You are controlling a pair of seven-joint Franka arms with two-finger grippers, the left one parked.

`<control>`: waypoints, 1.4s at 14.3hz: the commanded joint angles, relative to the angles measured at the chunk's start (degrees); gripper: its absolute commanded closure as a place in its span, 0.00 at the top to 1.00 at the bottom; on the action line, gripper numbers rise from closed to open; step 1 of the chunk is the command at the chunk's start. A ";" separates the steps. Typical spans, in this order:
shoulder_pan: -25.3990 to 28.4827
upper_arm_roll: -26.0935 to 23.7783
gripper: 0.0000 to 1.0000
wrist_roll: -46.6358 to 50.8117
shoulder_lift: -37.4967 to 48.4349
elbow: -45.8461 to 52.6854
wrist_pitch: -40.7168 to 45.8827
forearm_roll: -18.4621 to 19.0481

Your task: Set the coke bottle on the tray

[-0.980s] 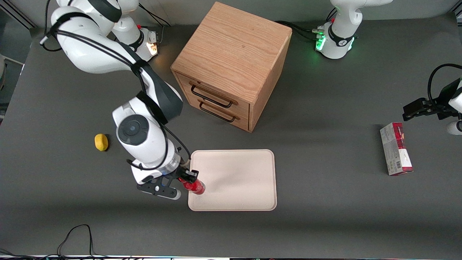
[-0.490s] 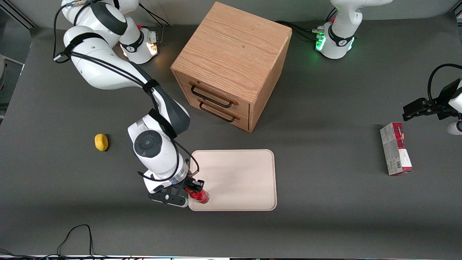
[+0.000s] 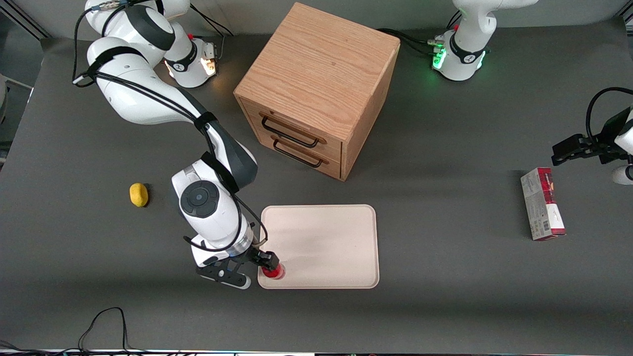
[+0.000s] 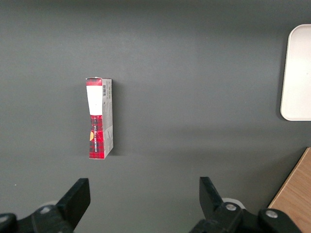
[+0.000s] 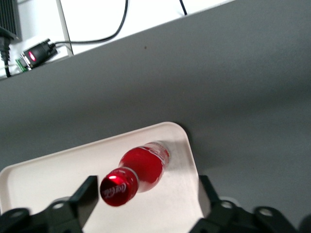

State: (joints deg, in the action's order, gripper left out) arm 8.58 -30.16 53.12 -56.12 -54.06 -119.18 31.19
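Note:
The coke bottle (image 3: 273, 270) stands upright on the cream-white tray (image 3: 326, 242), in the tray's corner nearest the front camera at the working arm's end. It is a red circle from above. My right gripper (image 3: 266, 263) is right over it, open. In the right wrist view the red cap and body of the bottle (image 5: 138, 171) stand on the tray (image 5: 43, 177) between the two spread fingers of the gripper (image 5: 146, 194), close to one finger (image 5: 89, 188). The other finger is well apart from it. The tray's edge also shows in the left wrist view (image 4: 297, 73).
A wooden two-drawer cabinet (image 3: 316, 89) stands farther from the front camera than the tray. A yellow object (image 3: 139, 194) lies toward the working arm's end. A red-and-grey carton (image 3: 542, 210) lies toward the parked arm's end and shows in the left wrist view (image 4: 99, 119).
The gripper carried the tilted bottle nearer the front camera along the tray's edge, then opened. The bottle now stands upright on the tray, released.

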 commanded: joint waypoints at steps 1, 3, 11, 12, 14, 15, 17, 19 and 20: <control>0.04 1.32 1.00 1.90 4.51 0.19 3.15 0.02; 0.04 8.05 1.00 -4.65 11.69 -4.18 8.16 -10.47; -0.49 32.70 1.00 -44.84 49.05 -43.54 11.87 -32.51; -1.01 34.19 1.00 -45.38 52.66 -46.89 12.30 -32.42; -1.98 34.99 1.00 -47.75 57.68 -50.51 15.98 -31.81; -2.42 34.99 1.00 -48.54 58.92 -50.87 18.26 -31.81; -2.60 34.99 1.00 -48.64 60.68 -50.88 21.09 -31.55; -2.69 34.99 1.00 -48.38 62.09 -50.88 21.19 -31.28; -2.69 34.99 1.00 -48.20 62.71 -50.88 21.19 -31.28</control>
State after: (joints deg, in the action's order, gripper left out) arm 5.86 4.82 5.82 4.54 -103.58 -97.90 -0.04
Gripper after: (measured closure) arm 0.000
